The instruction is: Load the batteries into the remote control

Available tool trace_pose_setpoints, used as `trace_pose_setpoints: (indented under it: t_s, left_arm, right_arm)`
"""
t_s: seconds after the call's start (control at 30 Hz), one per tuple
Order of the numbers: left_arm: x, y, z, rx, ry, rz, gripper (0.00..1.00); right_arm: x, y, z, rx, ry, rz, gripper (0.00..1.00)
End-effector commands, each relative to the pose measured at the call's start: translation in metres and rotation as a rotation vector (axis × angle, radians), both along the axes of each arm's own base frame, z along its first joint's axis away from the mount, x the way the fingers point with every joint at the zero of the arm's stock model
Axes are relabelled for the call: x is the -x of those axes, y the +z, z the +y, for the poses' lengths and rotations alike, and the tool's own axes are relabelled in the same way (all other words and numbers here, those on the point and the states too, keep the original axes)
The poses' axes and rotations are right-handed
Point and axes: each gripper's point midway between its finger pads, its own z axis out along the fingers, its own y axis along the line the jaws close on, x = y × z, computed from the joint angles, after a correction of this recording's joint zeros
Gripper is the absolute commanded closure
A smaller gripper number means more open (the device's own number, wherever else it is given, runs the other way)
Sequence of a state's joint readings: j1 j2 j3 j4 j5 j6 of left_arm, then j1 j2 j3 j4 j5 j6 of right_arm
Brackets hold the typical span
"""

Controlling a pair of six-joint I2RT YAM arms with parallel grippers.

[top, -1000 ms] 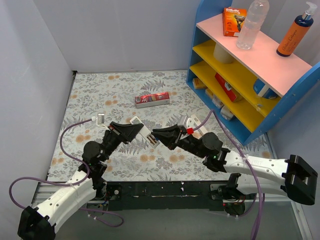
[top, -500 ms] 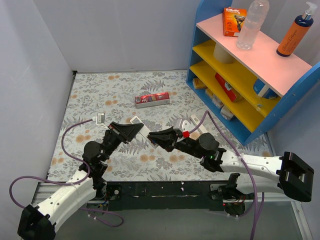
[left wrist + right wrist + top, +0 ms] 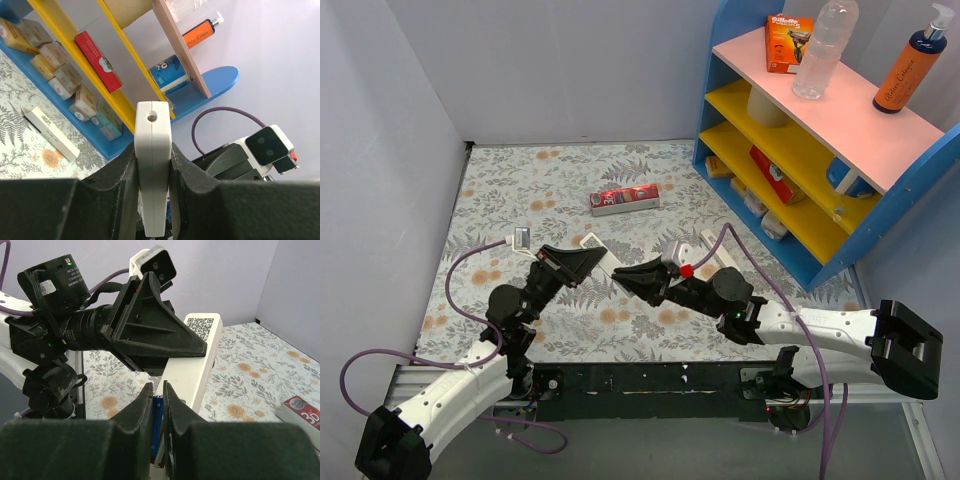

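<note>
Your right claw is clenched on a slim blue cylindrical battery lying lengthwise in it, just beside the near end of the slim white rectangular plastic remote control; your left claw grips that remote, long axis slanting far-left above the floral desk

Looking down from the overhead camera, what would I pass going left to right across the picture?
First the left gripper holding the white remote control → right gripper pinching a blue battery → razor pack → clear bottle → orange pump bottle.
</note>
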State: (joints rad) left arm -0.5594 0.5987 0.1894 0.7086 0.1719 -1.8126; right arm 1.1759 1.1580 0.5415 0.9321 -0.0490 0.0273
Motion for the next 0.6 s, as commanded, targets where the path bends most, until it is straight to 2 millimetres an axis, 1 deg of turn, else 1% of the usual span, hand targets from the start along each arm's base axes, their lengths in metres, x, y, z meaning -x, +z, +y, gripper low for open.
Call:
trace_pose_setpoints:
  t_s: [0.0, 0.17, 0.37, 0.43, 0.57]
  left_arm:
    - [0.003, 0.017, 0.006, 0.063, 0.011, -0.046, 1.0]
    - [0.005, 0.022, 0.009, 0.089, 0.015, -0.058, 1.0]
    - [0.007, 0.026, 0.01, 0.101, 0.013, -0.066, 1.0]
    - [0.007, 0.027, 0.01, 0.105, 0.01, -0.068, 1.0]
    - [0.008, 0.027, 0.009, 0.106, 0.002, -0.067, 1.0]
  right_arm:
    - [0.002, 0.023, 0.0, -0.061, -0.001, -0.017, 0.99]
    - [-0.001, 0.016, -0.005, -0.045, -0.027, -0.003, 0.99]
    - [-0.001, 0.009, -0.005, -0.012, -0.03, 0.015, 0.99]
    - [-0.007, 0.006, -0.007, -0.01, -0.061, 0.025, 0.99]
    - [-0.011, 0.004, -0.008, -0.001, -0.086, 0.03, 0.94]
